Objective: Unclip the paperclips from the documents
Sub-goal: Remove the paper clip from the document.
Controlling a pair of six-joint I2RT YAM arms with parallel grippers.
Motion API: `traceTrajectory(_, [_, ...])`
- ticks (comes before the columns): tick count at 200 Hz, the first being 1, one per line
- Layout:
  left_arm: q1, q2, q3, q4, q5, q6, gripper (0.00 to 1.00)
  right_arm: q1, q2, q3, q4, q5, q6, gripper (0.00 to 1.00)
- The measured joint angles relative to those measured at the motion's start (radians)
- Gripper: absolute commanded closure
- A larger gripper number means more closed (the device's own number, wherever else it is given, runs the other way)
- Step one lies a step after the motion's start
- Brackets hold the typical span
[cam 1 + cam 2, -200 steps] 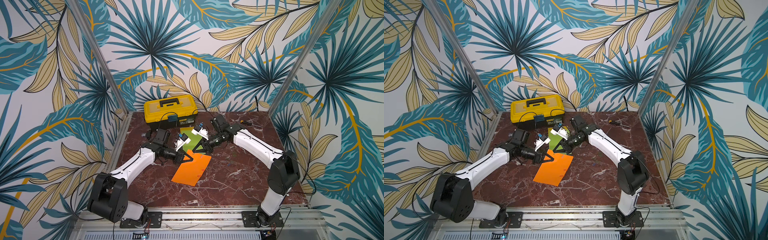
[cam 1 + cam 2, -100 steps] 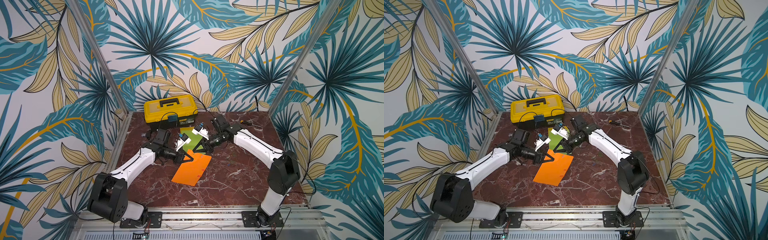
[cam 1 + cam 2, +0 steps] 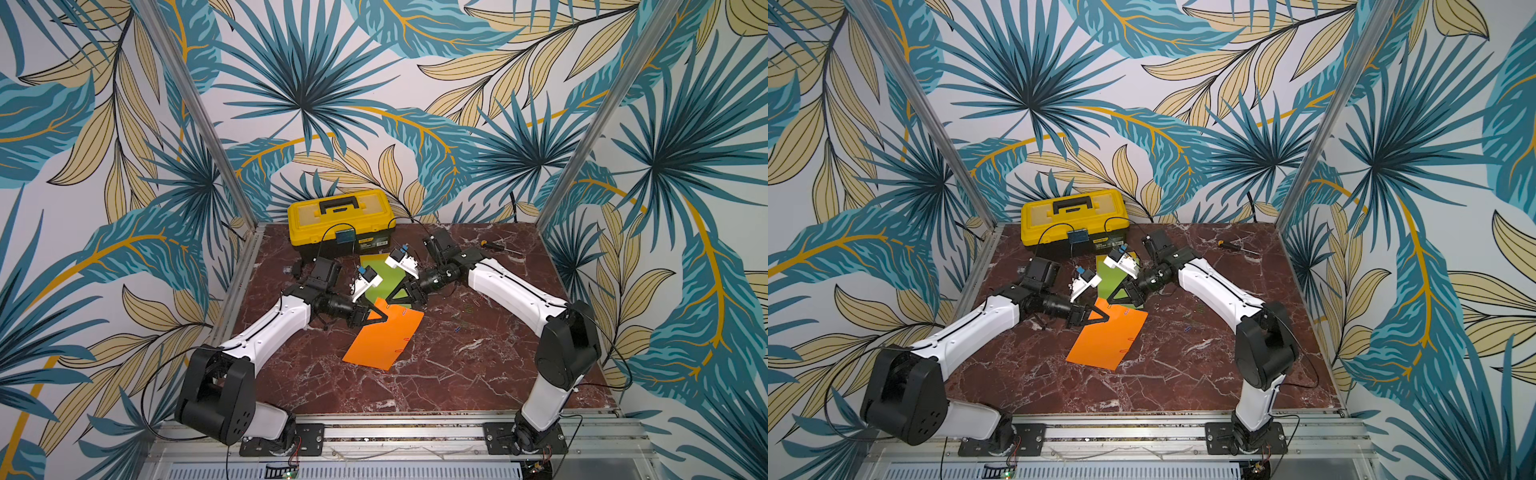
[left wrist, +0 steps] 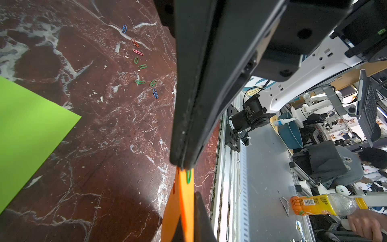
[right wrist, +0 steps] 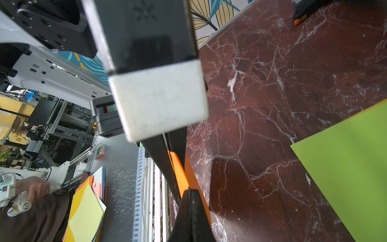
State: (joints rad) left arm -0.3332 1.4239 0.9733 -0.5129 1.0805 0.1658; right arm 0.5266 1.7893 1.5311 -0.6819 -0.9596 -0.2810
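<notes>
The orange document [image 3: 384, 340] [image 3: 1108, 340] lies mid-table with its far corner lifted between both grippers. My left gripper [image 3: 384, 318] [image 4: 188, 220] is shut on that corner; the sheet [image 4: 184, 205] runs edge-on out of its jaws. A green paperclip [image 4: 188, 176] sits on the sheet's edge, and my right gripper [image 3: 390, 300] [image 5: 190, 209] is shut right at its end. Red paperclips [image 3: 403, 311] still sit on the orange sheet. The lime green document [image 3: 384, 276] [image 4: 31, 130] [image 5: 345, 167] lies flat behind, with a yellow edge [image 5: 356, 110] showing under it.
Several loose paperclips [image 3: 467, 308] [image 4: 142, 67] lie scattered on the marble to the right of the sheets. A yellow-and-black toolbox [image 3: 340, 216] stands at the back left. A small screwdriver [image 3: 492, 245] lies at the back right. Patterned walls close three sides.
</notes>
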Motion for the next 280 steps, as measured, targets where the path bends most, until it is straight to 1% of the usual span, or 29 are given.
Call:
traceTrajectory(84, [-0.002, 0.000, 0.000, 0.008, 0.005, 0.002, 1.00, -0.007, -0.011, -0.015, 0.012, -0.008, 0.008, 1.00])
traceTrajectory(103, [-0.002, 0.001, 0.000, 0.008, 0.005, 0.003, 1.00, -0.008, -0.011, -0.017, 0.015, -0.009, 0.009, 0.98])
traceTrajectory(218, [-0.003, 0.015, 0.000, 0.022, 0.005, 0.007, 1.00, -0.015, -0.013, -0.024, 0.020, -0.011, 0.012, 0.97])
traceTrajectory(254, [-0.004, 0.016, 0.000, 0.024, 0.005, 0.010, 1.00, -0.016, -0.013, -0.026, 0.020, -0.011, 0.012, 0.95])
traceTrajectory(280, [-0.004, 0.017, 0.000, -0.006, 0.005, 0.011, 1.00, -0.043, -0.017, -0.026, 0.023, -0.005, 0.012, 0.95])
